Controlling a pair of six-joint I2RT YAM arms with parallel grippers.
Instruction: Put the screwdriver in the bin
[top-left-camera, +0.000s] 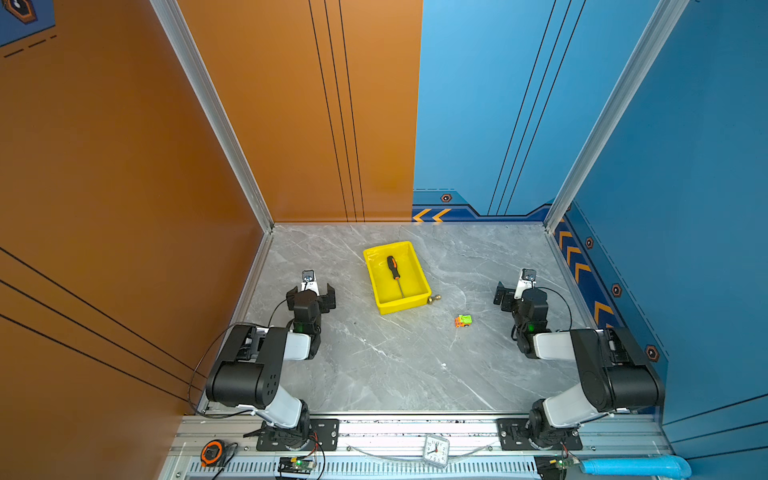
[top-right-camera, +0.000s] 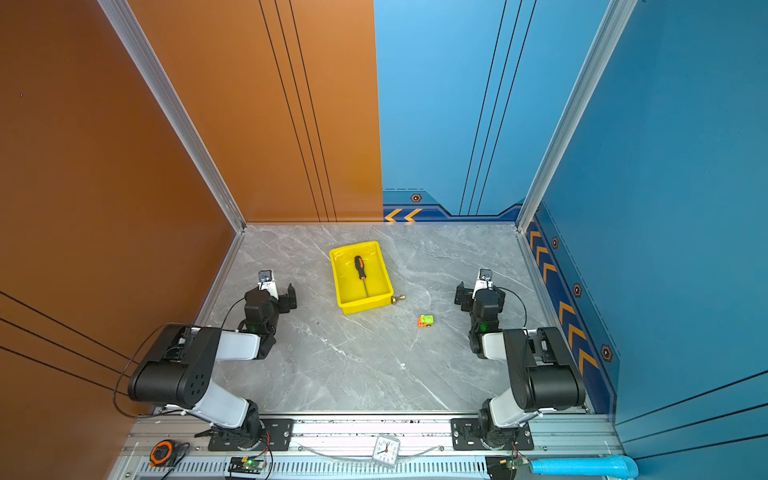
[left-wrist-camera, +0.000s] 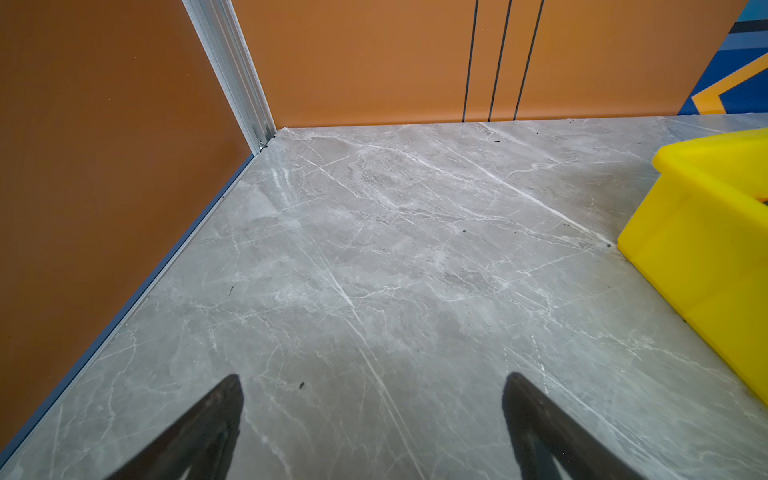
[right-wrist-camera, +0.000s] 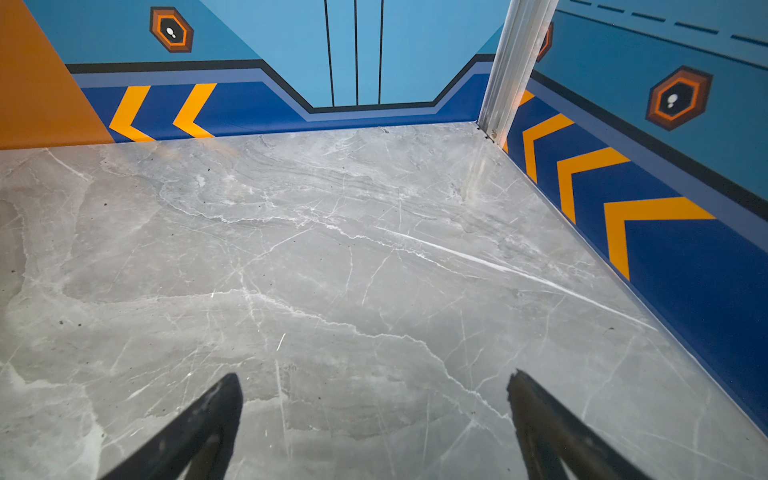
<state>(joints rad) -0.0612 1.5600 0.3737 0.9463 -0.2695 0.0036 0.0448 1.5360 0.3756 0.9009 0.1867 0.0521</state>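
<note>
Small clock (top-left-camera: 436, 451) on the front rail, orange tape measure (top-left-camera: 212, 453) further left on it. Left end effector (left-wrist-camera: 374, 380) spread wide, nothing between its fingers, over bare grey marble surface (top-left-camera: 395, 365), near the left of the yellow bin (top-left-camera: 401, 306). Right end effector (right-wrist-camera: 375, 376) also spread wide and empty, on the right side, well apart from the bin. Screwdriver (top-left-camera: 395, 274) lies flat inside the bin, black handle toward the back wall, shaft toward the near wall. Small brass item (top-left-camera: 435, 299) at the bin's near right corner. Green-orange toy car (top-left-camera: 463, 321) nearby on the surface.
</note>
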